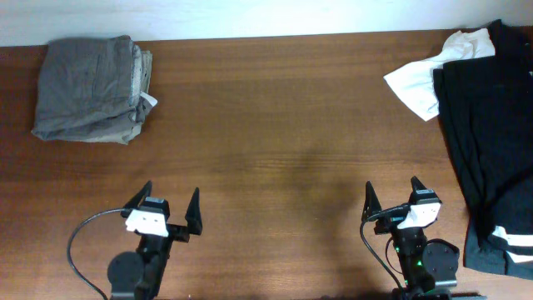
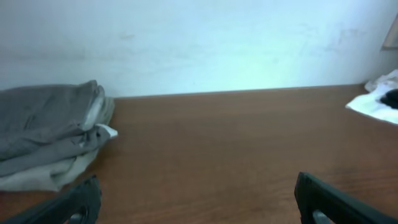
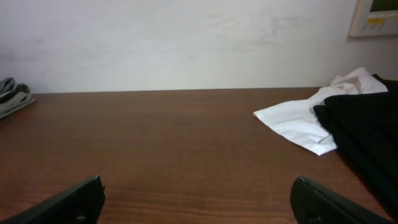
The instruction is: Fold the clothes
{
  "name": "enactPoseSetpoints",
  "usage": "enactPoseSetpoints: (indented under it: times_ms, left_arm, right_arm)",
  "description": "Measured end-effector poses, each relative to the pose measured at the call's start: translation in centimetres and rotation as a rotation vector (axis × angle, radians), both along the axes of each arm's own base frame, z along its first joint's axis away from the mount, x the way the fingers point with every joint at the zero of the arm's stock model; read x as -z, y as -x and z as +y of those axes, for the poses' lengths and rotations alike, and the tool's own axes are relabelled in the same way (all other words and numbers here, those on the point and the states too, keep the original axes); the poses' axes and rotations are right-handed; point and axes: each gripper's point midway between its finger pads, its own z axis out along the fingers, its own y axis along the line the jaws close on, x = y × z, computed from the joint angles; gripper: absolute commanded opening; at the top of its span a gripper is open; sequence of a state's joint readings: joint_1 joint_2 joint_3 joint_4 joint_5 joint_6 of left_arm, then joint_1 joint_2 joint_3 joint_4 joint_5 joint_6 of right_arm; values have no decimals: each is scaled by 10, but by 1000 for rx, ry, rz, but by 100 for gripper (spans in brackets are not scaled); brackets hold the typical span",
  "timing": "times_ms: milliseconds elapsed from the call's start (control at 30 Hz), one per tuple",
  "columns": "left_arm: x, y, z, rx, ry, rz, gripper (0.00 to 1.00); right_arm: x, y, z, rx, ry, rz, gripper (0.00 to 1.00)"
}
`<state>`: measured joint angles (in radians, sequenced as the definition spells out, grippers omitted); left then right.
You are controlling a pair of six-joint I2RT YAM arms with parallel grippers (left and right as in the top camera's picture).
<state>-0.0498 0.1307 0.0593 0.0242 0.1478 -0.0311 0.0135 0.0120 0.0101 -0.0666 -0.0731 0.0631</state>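
A folded stack of grey garments (image 1: 87, 87) with a beige one (image 1: 143, 71) under it lies at the table's far left; it also shows in the left wrist view (image 2: 43, 124). A black garment (image 1: 487, 125) lies spread at the right edge, with a white garment (image 1: 420, 82) beside it; both show in the right wrist view, black (image 3: 367, 127) and white (image 3: 292, 121). My left gripper (image 1: 169, 202) is open and empty near the front edge, also seen in its wrist view (image 2: 196, 199). My right gripper (image 1: 391, 193) is open and empty, also seen in its wrist view (image 3: 196, 199).
The wooden table (image 1: 275, 125) runs back to a white wall (image 3: 186, 37). A black cable (image 1: 79, 242) loops by the left arm's base. The black garment hangs over the table's right edge.
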Motion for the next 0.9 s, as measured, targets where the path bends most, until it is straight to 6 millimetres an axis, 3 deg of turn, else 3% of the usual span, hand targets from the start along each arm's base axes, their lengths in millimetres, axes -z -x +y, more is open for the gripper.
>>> enactPoseSetpoints:
  times_ms: [367,433,567,900]
  left_arm:
    - [-18,4,19,-107,3,-122,99]
    - [-12,3,20,-114,-30,-105,99]
    - [19,3,21,-119,-90,13,99]
    - [20,4,22,-120,-104,17,99]
  right_arm:
    - [0,0,0,0,0,1,99]
    - [0,0,0,0,0,1,99]
    - [0,0,0,0,0,1,99]
    - [0,0,0,0,0,1,99]
